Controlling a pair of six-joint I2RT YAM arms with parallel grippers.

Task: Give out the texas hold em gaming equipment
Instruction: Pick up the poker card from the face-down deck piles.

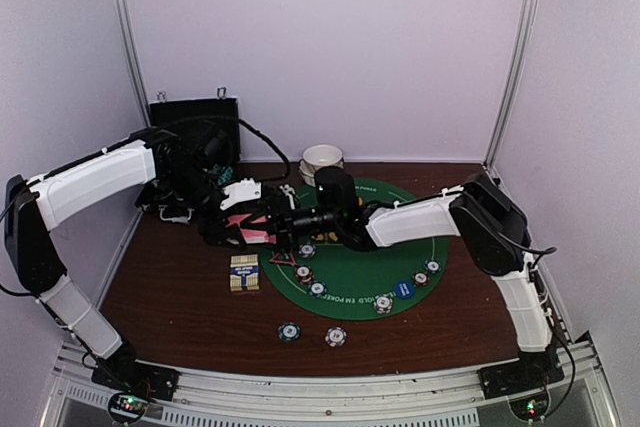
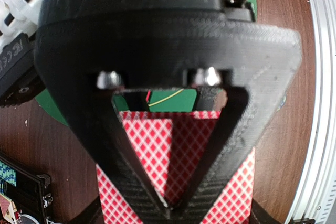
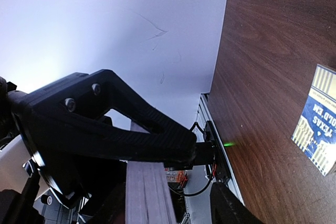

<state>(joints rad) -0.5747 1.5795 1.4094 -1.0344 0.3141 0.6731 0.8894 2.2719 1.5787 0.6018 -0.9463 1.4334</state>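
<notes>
Left tool (image 2: 168, 213) was clamped shut on the pink-backed playing cards (image 2: 152, 150), held above the worktop (image 1: 180, 287), left of its centre. Right tool (image 1: 295, 222) stood open around the same cards. Two poker chips (image 1: 289, 332) lay near the front edge.

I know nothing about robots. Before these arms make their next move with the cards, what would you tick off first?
1. Left gripper clamped on the playing cards: ok.
2. Right gripper free of the cards: ok, one finger stands apart from the stack's edge.
3. Bare space on the green poker mat: ok.
4. Card box out of the way: ok, it lies beside the mat's left edge.
5. All poker chips on the mat: not ok, two chips lie on the table.
6. Number of cards held: cannot tell.
</notes>
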